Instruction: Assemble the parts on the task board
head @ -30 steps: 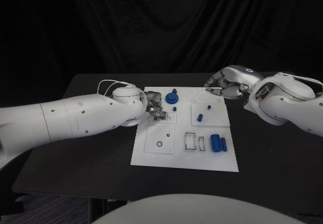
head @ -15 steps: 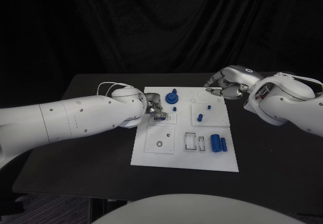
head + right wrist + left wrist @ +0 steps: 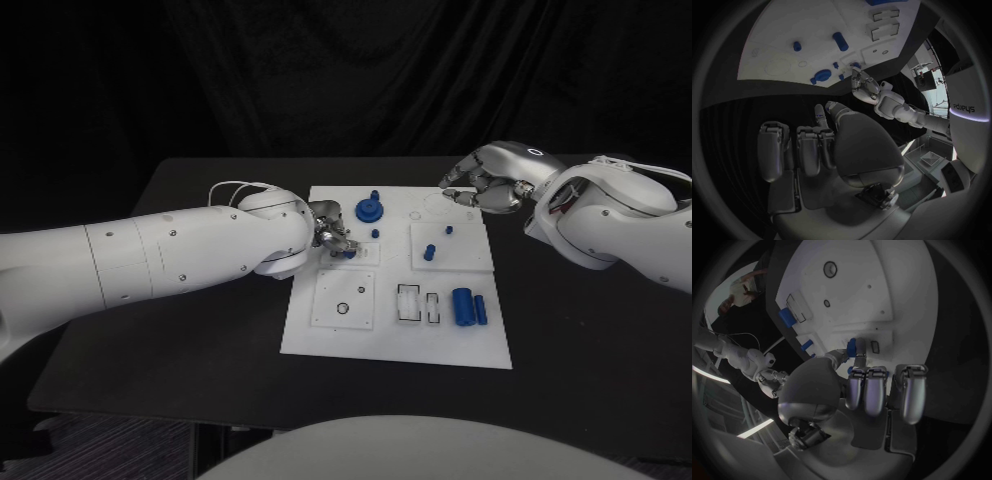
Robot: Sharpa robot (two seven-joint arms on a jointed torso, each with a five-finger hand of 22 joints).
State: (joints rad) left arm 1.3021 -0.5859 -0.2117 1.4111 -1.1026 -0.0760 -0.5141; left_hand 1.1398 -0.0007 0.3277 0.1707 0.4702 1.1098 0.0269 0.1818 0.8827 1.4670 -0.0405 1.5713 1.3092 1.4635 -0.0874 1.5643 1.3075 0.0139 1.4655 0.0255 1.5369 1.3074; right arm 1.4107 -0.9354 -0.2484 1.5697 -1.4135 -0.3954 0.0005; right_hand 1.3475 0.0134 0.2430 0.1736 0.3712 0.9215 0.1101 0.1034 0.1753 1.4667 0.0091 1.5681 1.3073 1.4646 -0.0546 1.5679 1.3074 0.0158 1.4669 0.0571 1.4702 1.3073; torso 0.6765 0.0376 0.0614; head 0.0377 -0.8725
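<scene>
I am pinching a small blue peg (image 3: pixel 852 346) in my left hand (image 3: pixel 330 236) over the task board (image 3: pixel 375 348); my right hand (image 3: pixel 476 187) is curling, holding nothing. Many parts are waiting.

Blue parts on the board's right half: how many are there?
4: two pegs on the far plate, two cylinders nearer, side by side. Right hand may hide more.

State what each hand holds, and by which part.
The left hand pinches a small blue part by its end, over the task board. The right hand holds nothing.
</scene>
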